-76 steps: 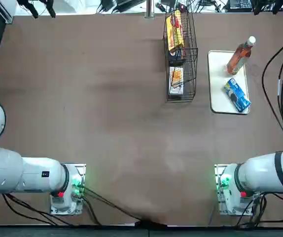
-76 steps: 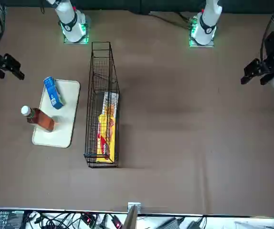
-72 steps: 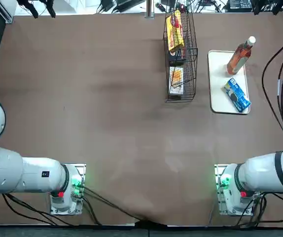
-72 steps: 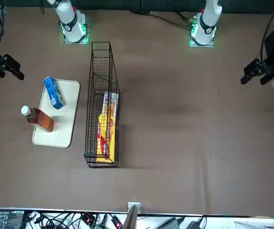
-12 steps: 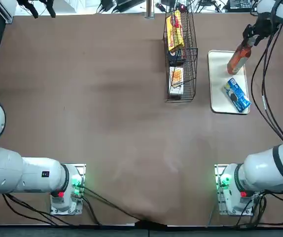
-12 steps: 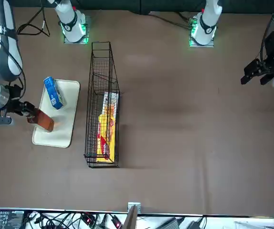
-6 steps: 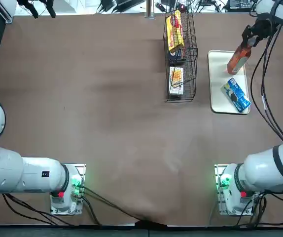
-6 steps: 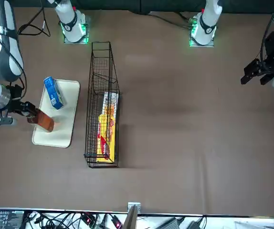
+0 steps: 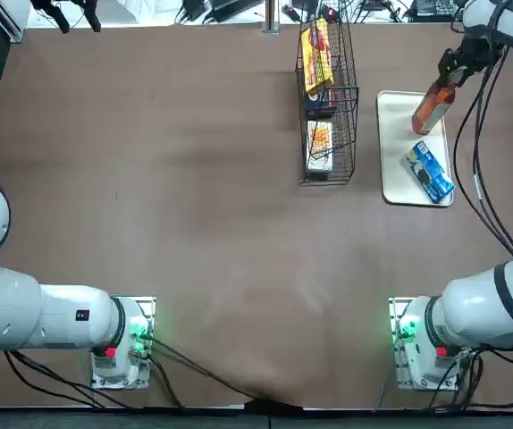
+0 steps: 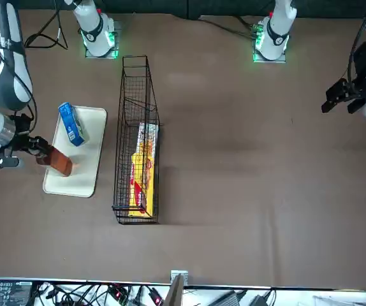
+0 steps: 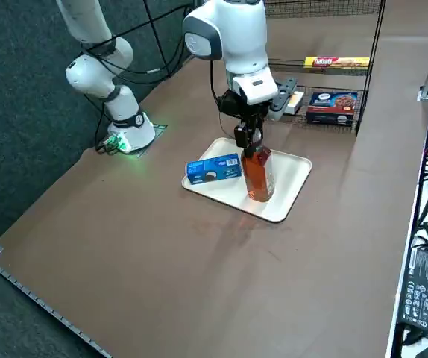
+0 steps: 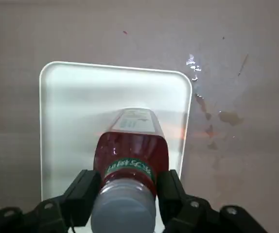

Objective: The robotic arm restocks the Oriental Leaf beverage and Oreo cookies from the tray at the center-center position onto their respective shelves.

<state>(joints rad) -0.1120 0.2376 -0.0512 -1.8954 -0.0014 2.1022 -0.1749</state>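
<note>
The Oriental Leaf beverage (image 9: 430, 109) (image 10: 58, 162) (image 11: 258, 173) stands upright at the far end of the white tray (image 9: 399, 179) (image 10: 74, 182) (image 11: 288, 175) (image 12: 66, 111). My right gripper (image 9: 450, 71) (image 10: 35, 148) (image 11: 248, 138) (image 12: 128, 187) comes down from above and is shut on the bottle's neck, with a finger pressed on each side just under the cap. The cap hides under the gripper in the top view. The blue Oreo cookies (image 9: 430, 171) (image 10: 71, 124) (image 11: 213, 168) lie on the tray's near half. The black wire shelves (image 9: 328, 98) (image 10: 138, 140) (image 11: 368, 74) stand beside the tray.
Yellow and orange packets (image 9: 315, 55) (image 10: 141, 169) and a dark box (image 11: 335, 104) sit inside the rack. My arm's black cables (image 9: 480, 179) hang over the table's right side. Loose cables and gear (image 10: 125, 294) line the far table edge.
My right arm swung in from the side and its gripper now holds the bottle's neck. Over the last second the bottle and gripper barely shifted. The Oreo packet has not moved.
</note>
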